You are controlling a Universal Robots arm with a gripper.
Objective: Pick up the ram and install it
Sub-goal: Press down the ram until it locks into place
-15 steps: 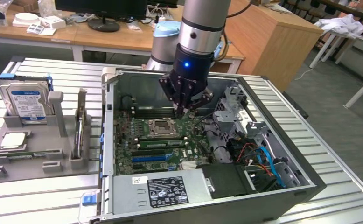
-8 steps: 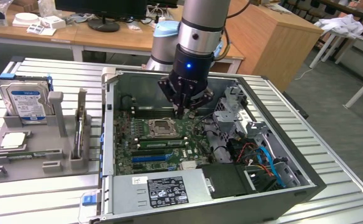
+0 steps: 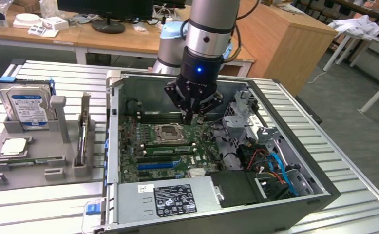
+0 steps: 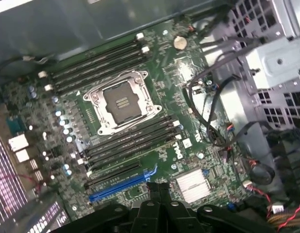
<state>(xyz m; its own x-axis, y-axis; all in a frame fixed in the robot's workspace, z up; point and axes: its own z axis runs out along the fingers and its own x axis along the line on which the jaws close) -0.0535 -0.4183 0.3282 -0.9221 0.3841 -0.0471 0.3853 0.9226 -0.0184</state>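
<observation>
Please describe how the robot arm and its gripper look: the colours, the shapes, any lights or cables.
In the exterior view, the arm is a thick silver-grey cylinder with a pale blue joint cover behind it and a black cable running alongside. Below sits a black cylindrical wrist section with a small blue light. The gripper is black, with angular linkage fingers tapering downward. In the wrist view its black body shows round bolt holes.

Your gripper (image 3: 191, 116) hangs inside the computer case (image 3: 306, 195), and its fingertips are shut together, with nothing between them. In the wrist view the gripper (image 4: 159, 206) is cut off at six o'clock. At nine o'clock from the case, the ram (image 3: 84, 131) stands edge-on in the grey holder (image 3: 20, 170), its chips too small to read.
</observation>
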